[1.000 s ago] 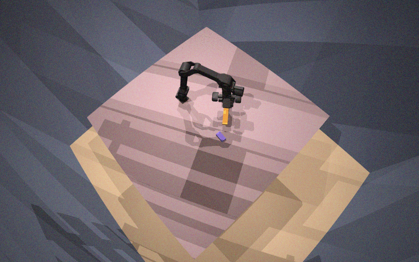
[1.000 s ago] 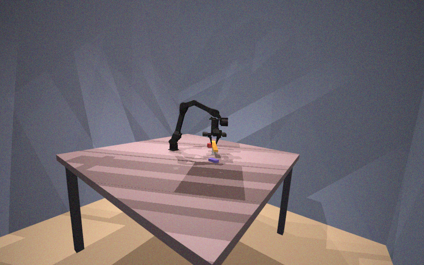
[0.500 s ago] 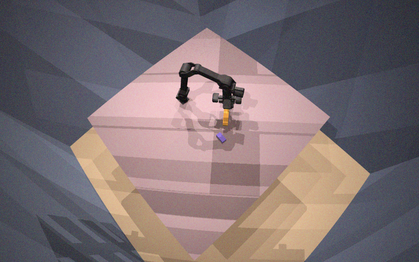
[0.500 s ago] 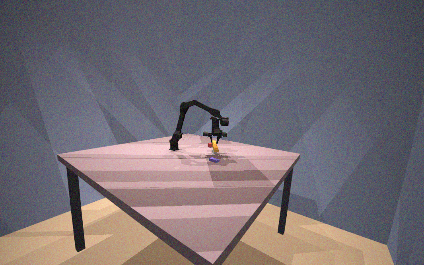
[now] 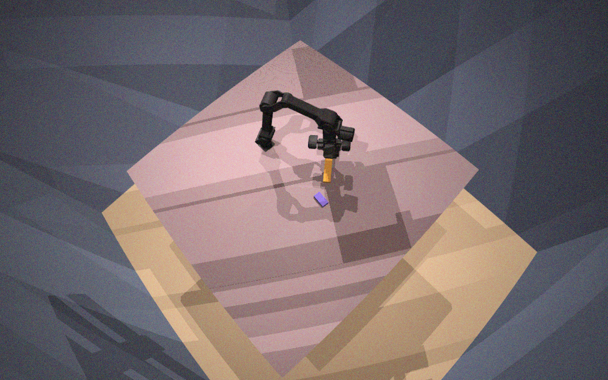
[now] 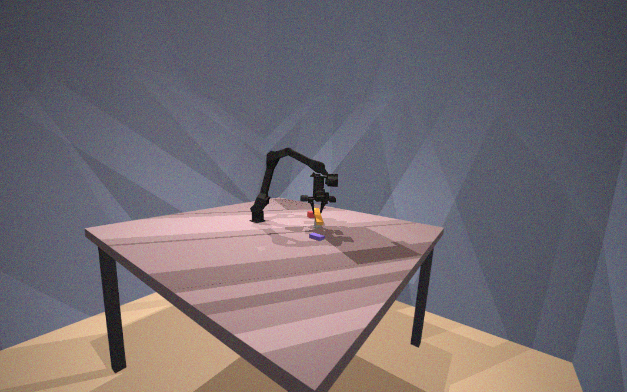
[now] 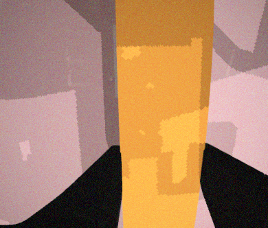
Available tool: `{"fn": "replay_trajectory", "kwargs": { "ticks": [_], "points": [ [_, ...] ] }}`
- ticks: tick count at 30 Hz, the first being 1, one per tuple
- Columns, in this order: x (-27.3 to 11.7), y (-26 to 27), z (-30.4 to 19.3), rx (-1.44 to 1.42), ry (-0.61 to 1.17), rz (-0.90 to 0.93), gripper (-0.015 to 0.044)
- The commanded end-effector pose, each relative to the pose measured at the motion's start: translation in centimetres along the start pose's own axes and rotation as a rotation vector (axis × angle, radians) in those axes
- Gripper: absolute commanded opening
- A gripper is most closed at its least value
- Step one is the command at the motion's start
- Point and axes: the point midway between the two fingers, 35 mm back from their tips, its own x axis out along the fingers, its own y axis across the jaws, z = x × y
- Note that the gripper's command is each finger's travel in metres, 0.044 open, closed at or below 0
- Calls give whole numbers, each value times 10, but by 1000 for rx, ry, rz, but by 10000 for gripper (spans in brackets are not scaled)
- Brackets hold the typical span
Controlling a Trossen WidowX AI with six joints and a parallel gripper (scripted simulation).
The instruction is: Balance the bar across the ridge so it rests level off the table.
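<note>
An orange bar [image 5: 327,170] [image 6: 319,216] [image 7: 157,103] runs lengthwise through my gripper [image 6: 318,211] [image 7: 159,153], which points down and is shut on it, one black finger against each long side. The bar is above the table and looks roughly level. A small grey piece, seemingly the ridge [image 6: 316,225], shows just under the bar in the exterior view. Only a thin grey sliver shows along the bar's left side in the wrist view. The bar hides most of the ridge, and I cannot tell whether the two touch.
A purple block [image 5: 320,199] [image 6: 316,236] lies on the pink table [image 5: 249,226] [image 6: 184,253], a little beyond the bar's near end. A small red block [image 6: 310,214] stands behind and left of the bar in the exterior view. The arm's base [image 5: 264,142] [image 6: 257,215] is to the left.
</note>
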Motion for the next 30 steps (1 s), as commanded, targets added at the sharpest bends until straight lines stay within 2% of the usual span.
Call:
{"fn": "replay_trajectory", "kwargs": {
  "ticks": [1,30],
  "points": [
    [1,0,0,1,0,1,0],
    [3,0,0,1,0,1,0]
  ]
}}
